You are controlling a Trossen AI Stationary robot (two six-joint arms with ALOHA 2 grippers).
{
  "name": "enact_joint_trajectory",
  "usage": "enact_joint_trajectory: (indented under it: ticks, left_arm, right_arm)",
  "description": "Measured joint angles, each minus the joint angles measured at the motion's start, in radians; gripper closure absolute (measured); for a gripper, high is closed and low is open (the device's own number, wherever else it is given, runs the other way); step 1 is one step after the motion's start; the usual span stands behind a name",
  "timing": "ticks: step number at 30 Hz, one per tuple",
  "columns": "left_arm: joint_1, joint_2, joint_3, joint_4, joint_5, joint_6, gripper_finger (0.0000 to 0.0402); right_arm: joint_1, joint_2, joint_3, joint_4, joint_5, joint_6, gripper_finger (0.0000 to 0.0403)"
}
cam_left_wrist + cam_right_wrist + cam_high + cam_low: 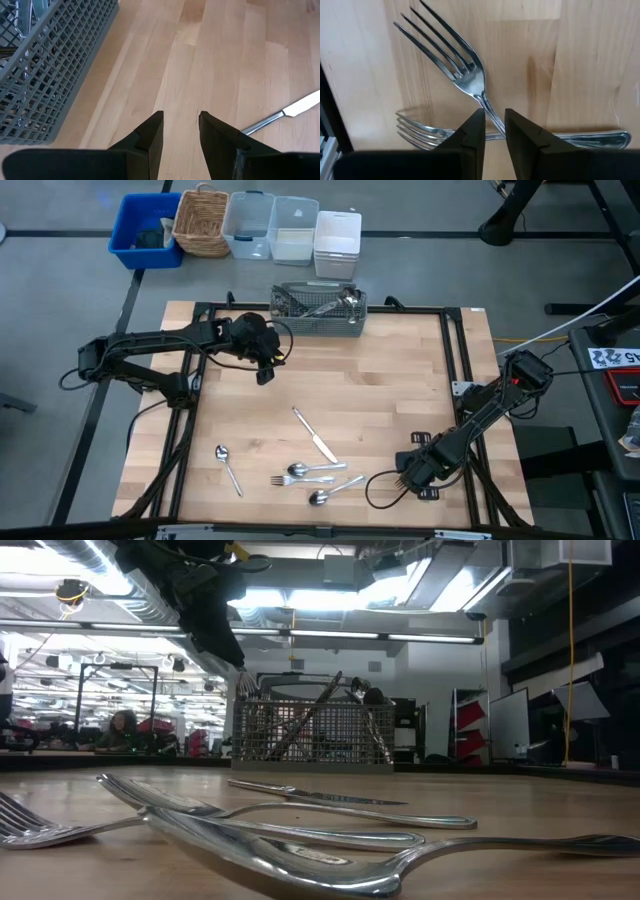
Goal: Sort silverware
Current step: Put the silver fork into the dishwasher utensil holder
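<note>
Left gripper [266, 370] hangs above the table just in front of the grey mesh basket [318, 313], fingers [150, 137] a narrow gap apart with nothing between them; bare wood shows through the gap. From its wrist view the basket wall is close on one side and a table knife [285, 113] lies a little way off on the other, no contact with either. My read: the left arm is between picks, empty near the basket, and the next step is to go out to the loose pieces. Closest candidate looks like that knife [313, 434], mid-table, well apart from the gripper; picking it calls for a reach toward the near edge, a descent, and fingers lined up across the slim handle, since it lies flat on the wood. Beyond it: a spoon [228, 466] alone toward the left, then a cluster of fork [290, 479] and spoons [322, 496] near the front edge. Some silverware already stands in the basket. Right gripper [417, 476] sits low at the front right of the table, fingers nearly closed and holding nothing; its wrist view shows two crossed forks [465, 70] on the table right past the fingertips. I can't tell whether they touch the forks.
</note>
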State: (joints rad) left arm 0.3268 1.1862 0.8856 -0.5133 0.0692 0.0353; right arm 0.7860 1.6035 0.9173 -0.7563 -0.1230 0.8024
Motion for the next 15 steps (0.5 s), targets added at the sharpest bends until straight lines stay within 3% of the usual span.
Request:
enact_joint_trajectory:
  ticks: [15]
  left_arm:
    - [0.000,0.000,0.000,0.000,0.000,0.002,0.0290]
  right_arm:
    - [0.000,0.000,-0.001,-0.001,0.007,-0.044,0.0329]
